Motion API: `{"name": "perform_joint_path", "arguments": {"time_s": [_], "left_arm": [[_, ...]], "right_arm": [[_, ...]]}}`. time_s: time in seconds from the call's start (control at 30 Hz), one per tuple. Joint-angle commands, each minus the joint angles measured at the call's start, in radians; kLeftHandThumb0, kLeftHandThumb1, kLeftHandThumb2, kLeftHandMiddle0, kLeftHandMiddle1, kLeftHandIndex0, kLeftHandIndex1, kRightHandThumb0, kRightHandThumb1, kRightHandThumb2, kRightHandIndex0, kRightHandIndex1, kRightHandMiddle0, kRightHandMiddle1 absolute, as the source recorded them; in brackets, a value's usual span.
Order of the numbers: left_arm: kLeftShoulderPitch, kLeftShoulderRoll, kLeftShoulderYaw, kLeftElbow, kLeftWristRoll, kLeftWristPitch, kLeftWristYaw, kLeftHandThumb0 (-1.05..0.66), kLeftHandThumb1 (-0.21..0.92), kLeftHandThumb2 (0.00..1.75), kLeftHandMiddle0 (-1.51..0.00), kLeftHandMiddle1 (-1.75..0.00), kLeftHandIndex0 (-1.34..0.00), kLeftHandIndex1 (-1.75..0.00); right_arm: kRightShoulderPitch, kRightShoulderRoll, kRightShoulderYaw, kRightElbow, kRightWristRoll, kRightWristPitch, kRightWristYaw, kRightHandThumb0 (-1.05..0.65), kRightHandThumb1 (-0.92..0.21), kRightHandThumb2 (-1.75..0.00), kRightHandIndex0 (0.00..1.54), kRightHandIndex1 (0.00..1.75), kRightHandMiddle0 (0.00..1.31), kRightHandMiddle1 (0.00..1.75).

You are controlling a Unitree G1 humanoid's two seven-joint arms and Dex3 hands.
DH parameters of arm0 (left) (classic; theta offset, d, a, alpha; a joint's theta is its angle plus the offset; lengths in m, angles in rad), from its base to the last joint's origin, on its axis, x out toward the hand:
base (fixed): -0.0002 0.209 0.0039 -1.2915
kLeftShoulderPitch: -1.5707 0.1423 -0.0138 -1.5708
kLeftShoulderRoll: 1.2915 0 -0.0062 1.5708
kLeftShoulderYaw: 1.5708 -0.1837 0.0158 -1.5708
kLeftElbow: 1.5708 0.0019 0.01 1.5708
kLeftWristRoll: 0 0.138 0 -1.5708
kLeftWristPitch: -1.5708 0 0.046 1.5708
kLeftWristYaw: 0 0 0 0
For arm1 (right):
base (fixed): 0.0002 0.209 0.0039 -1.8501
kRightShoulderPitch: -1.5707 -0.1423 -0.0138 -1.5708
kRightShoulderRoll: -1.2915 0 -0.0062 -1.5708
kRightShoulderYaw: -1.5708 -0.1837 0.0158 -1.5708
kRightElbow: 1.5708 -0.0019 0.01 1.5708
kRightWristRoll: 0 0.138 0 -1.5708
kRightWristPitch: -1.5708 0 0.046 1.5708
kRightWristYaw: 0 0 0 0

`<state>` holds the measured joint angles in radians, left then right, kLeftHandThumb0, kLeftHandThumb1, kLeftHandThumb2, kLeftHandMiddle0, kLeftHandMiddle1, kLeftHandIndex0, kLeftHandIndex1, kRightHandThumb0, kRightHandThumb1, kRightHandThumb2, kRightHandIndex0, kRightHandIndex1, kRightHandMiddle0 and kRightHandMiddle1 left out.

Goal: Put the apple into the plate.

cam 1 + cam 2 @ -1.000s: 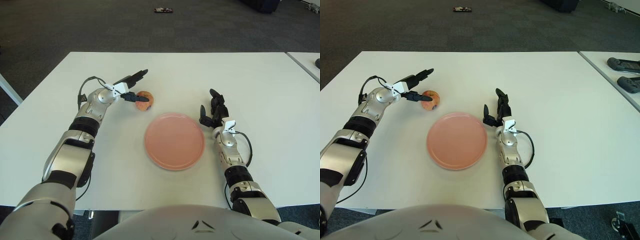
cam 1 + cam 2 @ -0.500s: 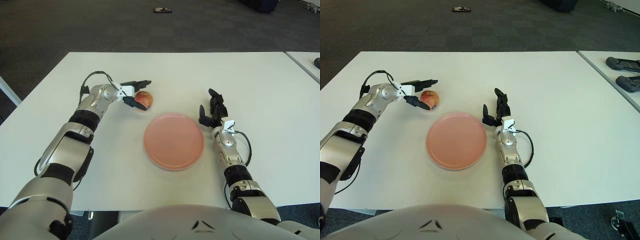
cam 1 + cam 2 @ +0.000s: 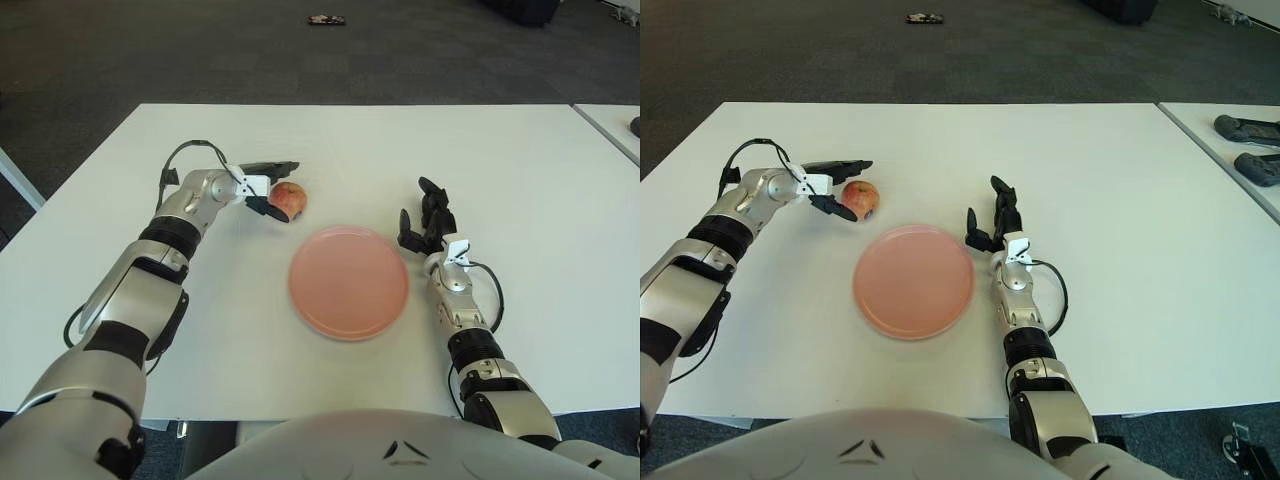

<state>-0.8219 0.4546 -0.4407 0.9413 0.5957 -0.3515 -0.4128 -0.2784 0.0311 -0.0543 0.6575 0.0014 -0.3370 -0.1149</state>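
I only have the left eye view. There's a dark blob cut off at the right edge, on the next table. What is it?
Observer: The right eye view shows two dark handheld devices lying on that neighbouring table, one behind the other.
Operator: Anything else on that side?
Observer: A small grey object on the floor at the top right, too cut off to identify. It is far from the left hand at the apple.

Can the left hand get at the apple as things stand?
Probably yes. The left hand is already at the apple, one of its fingers behind it and one in front, nothing between. A closed grip isn't visible.
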Motion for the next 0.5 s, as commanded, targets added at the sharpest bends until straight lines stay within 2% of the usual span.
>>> {"name": "perform_joint_path", "arguments": {"time_s": [0.0, 0.3, 0.47], "left_arm": [[-0.025, 0.004, -0.021, 0.012, 0.027, -0.013, 0.031, -1.05, 0.92, 0.02, 0.00, 0.00, 0.00, 0.00], [-0.032, -0.001, -0.049, 0.038, 0.070, -0.015, 0.100, -1.05, 0.92, 0.04, 0.00, 0.00, 0.00, 0.00], [-0.056, -0.062, -0.084, 0.160, 0.111, 0.009, 0.212, -1.05, 0.92, 0.05, 0.00, 0.00, 0.00, 0.00]], "right_arm": [[0.027, 0.004, -0.006, 0.035, 0.004, 0.031, 0.003, -0.17, -0.43, -1.18, 0.24, 0.01, 0.00, 0.53], [0.026, 0.008, -0.006, 0.041, -0.001, 0.021, -0.002, -0.20, -0.43, -1.16, 0.26, 0.01, 0.00, 0.57], [0.025, 0.010, -0.005, 0.045, -0.006, 0.017, -0.009, -0.23, -0.42, -1.15, 0.25, 0.00, 0.00, 0.59]]}}
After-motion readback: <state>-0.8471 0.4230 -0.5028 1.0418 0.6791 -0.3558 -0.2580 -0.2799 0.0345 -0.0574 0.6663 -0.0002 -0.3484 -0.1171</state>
